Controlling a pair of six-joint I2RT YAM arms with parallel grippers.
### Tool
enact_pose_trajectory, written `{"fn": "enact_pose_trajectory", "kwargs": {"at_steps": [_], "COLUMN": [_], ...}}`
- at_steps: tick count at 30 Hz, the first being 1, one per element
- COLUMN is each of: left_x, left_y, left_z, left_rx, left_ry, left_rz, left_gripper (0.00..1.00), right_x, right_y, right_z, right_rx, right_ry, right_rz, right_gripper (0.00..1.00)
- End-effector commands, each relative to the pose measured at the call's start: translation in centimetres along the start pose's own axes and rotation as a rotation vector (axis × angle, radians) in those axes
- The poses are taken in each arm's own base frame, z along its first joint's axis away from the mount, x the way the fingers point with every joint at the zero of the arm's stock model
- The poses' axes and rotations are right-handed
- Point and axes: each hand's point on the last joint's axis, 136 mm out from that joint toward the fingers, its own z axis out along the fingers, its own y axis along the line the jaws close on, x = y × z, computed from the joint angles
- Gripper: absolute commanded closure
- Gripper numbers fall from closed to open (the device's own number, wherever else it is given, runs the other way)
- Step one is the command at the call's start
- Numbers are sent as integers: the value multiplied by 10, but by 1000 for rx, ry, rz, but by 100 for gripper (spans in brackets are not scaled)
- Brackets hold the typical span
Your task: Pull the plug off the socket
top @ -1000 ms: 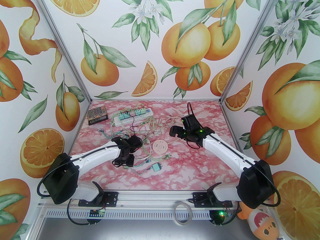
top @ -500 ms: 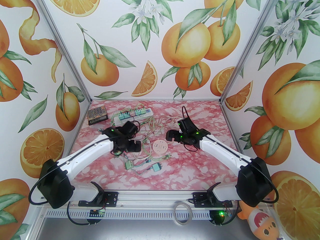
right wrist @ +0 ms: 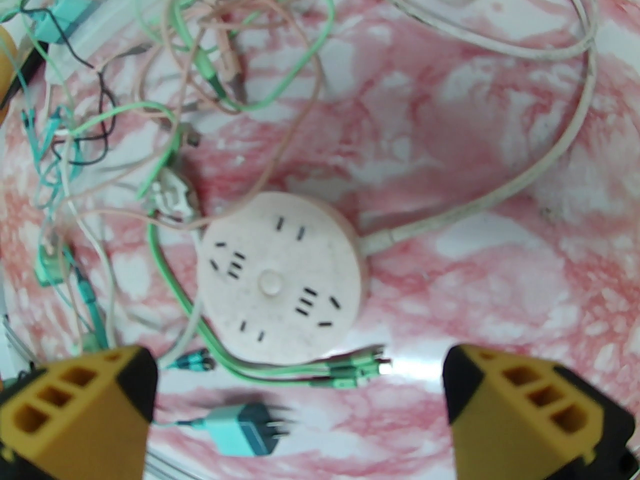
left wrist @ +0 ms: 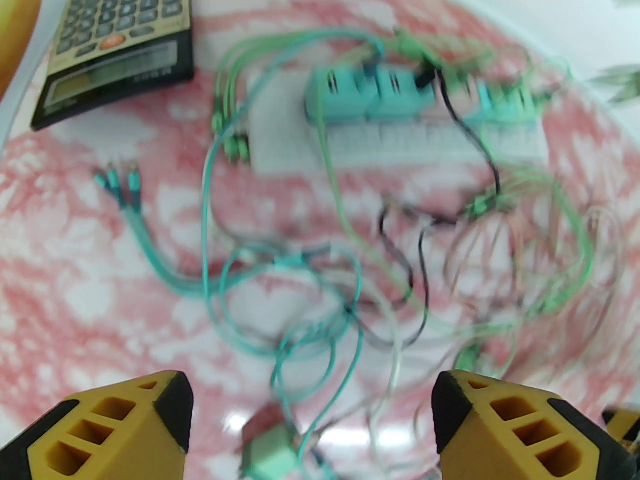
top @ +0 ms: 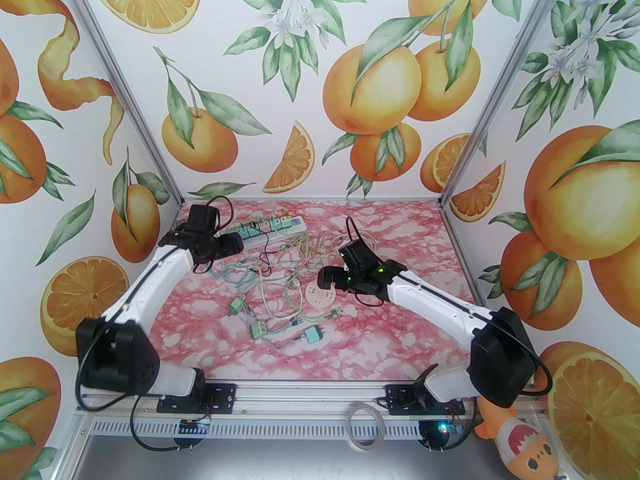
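Observation:
A white power strip (top: 272, 229) lies at the back of the table with several teal plugs (top: 248, 232) seated in it. My left gripper (top: 234, 246) hovers at its left end. In the left wrist view the strip (left wrist: 400, 140) and its plugs (left wrist: 370, 93) are ahead of my open yellow fingers (left wrist: 115, 425), with loose cables and a green plug below them. A round pink socket (right wrist: 280, 278) with bare slots sits just ahead of my open right gripper (right wrist: 300, 408), which reaches the socket's (top: 320, 295) right side (top: 327, 279).
Tangled green, pink and black cables (top: 280, 273) cover the table's middle. Loose green and teal plugs (top: 235, 307) (top: 257, 329) (top: 312, 334) lie toward the front. A calculator (left wrist: 115, 43) sits at the back left. A tape roll (top: 366, 425) rests on the front rail.
My left arm swung from the front middle to the back left by the power strip, leaving green plugs on the table. My right gripper slid left and nearer, toward the round socket.

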Motion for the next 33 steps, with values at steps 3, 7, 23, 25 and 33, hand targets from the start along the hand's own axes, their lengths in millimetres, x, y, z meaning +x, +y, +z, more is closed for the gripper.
{"fn": "enact_pose_trajectory", "kwargs": {"at_steps": [3, 7, 23, 25, 33], "left_x": [-59, -81, -93, -84, -28], "left_y": [-4, 9, 17, 12, -12], "left_z": [35, 71, 168, 173, 177], "left_rx": [120, 102, 103, 108, 127], "left_ry": [-96, -73, 56, 82, 201], "left_rz": [-40, -88, -137, -125, -87], "left_gripper": [38, 62, 64, 64, 64], "right_x": [-8, -10, -10, -11, -9], "right_y": [4, 2, -14, -14, -14], "right_z": [-13, -21, -32, -32, -27], "right_rx": [21, 34, 109, 108, 103], "right_ry": [-25, -38, -66, -68, -67], "right_rz": [10, 13, 28, 27, 21], "right_gripper": [0, 0, 0, 0, 0]}}
